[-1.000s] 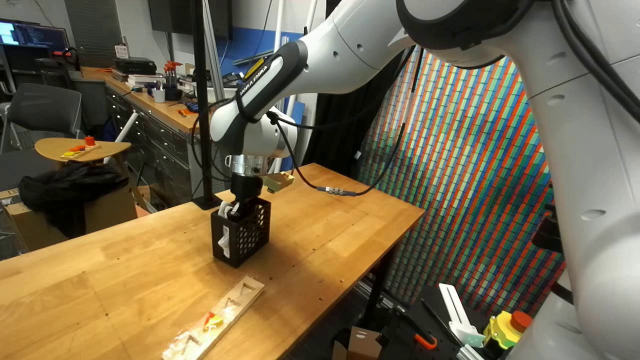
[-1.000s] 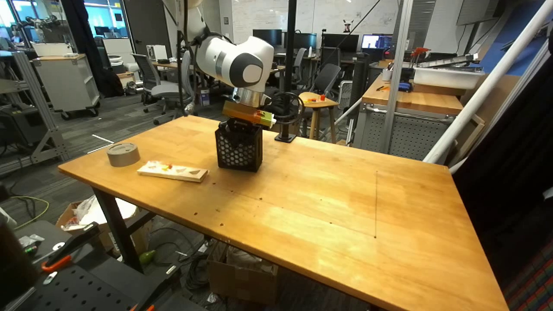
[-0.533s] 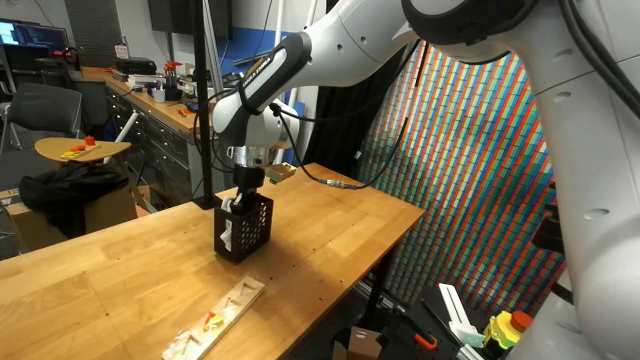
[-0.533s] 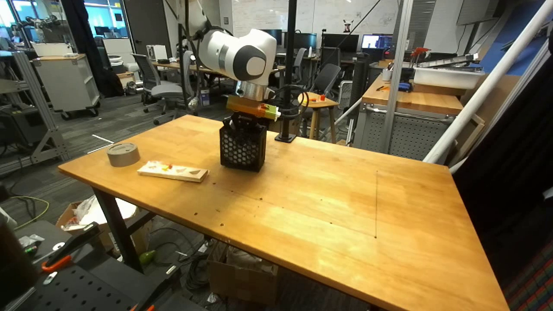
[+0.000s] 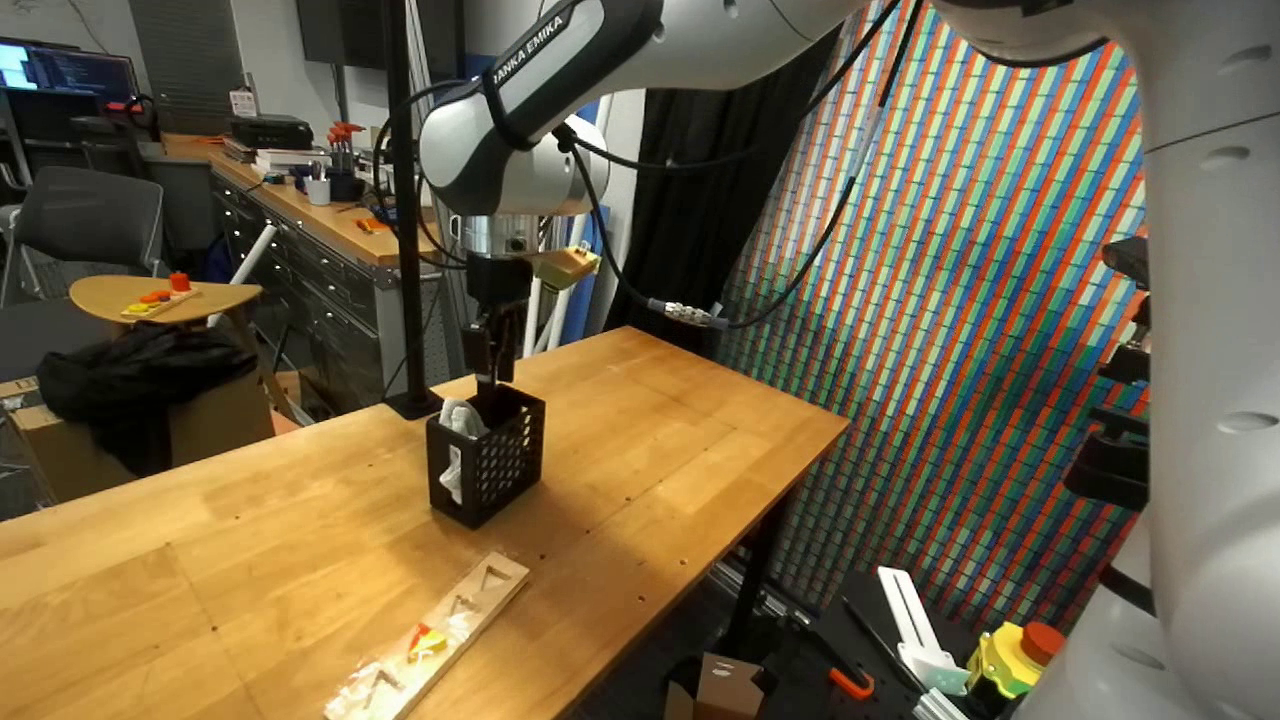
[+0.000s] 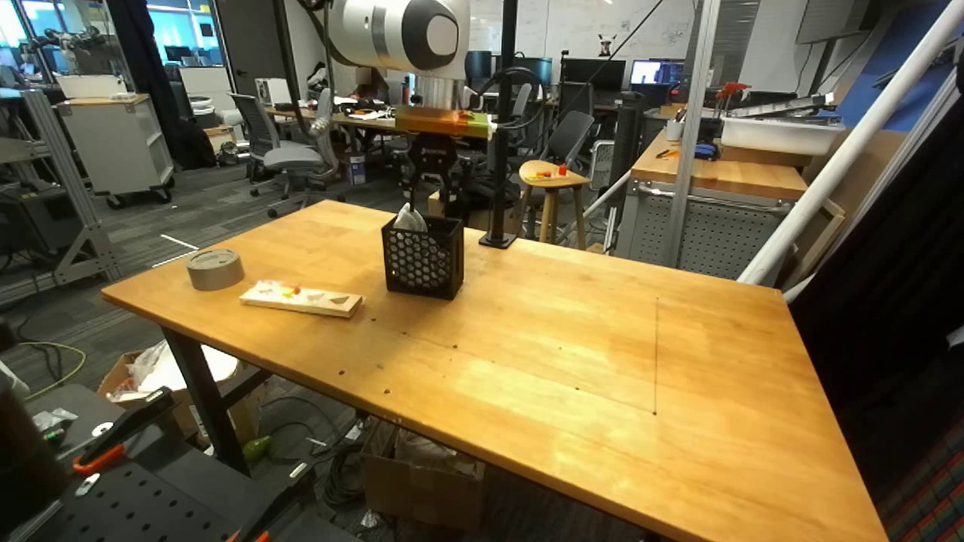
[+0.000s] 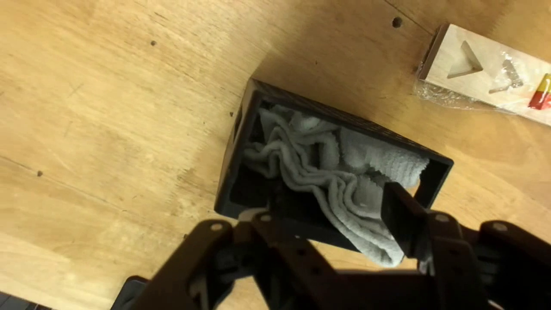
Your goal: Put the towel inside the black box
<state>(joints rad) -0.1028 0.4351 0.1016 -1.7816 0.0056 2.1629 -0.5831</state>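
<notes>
Franka Emika Panda arm point(image 5: 740, 45): white, with rounded tubular links point(image 5: 1215, 350), fine dark seams point(image 5: 1210, 133) and shallow oval recesses point(image 5: 1248, 422). A black trim panel point(image 5: 630, 42) carries white lettering point(image 5: 533, 45), legible as "RANKA EMIKA"; a black strap point(image 5: 497, 108) crosses the same link. External black cable point(image 5: 605, 237) with metallic connector point(image 5: 686, 313). In an exterior view, the wrist cap point(image 6: 414, 38) is dark grey around a pale oval disc point(image 6: 442, 36). Adjoining parts: silver cylindrical flange point(image 6: 439, 93); amber, green-ended casing point(image 6: 423, 119); black gripper point(image 6: 431, 200). In the wrist view, round, pale screw heads point(image 7: 216, 227) dot its dark linkages point(image 7: 297, 254), which end in flat black fingers point(image 7: 398, 215).
</notes>
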